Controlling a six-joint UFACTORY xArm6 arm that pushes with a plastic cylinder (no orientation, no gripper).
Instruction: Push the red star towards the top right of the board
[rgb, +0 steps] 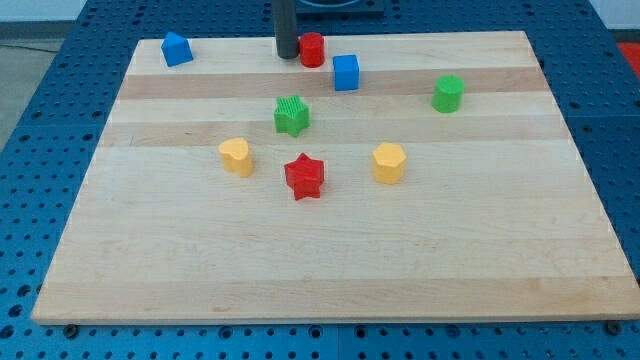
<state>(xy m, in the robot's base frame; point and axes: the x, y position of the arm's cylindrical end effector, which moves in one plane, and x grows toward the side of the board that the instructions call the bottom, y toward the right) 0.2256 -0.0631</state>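
Note:
The red star (304, 176) lies near the middle of the wooden board (330, 270). My tip (287, 54) stands near the view's top edge of the board, just left of a red cylinder (312, 49), and seems to touch it. The tip is far above the red star, with a green star (291, 115) between them.
A blue cube (346, 72) sits right of the red cylinder. A blue block (176, 49) is at the top left corner. A green cylinder (448, 93) is at the upper right. A yellow heart (236, 156) and a yellow hexagon (389, 162) flank the red star.

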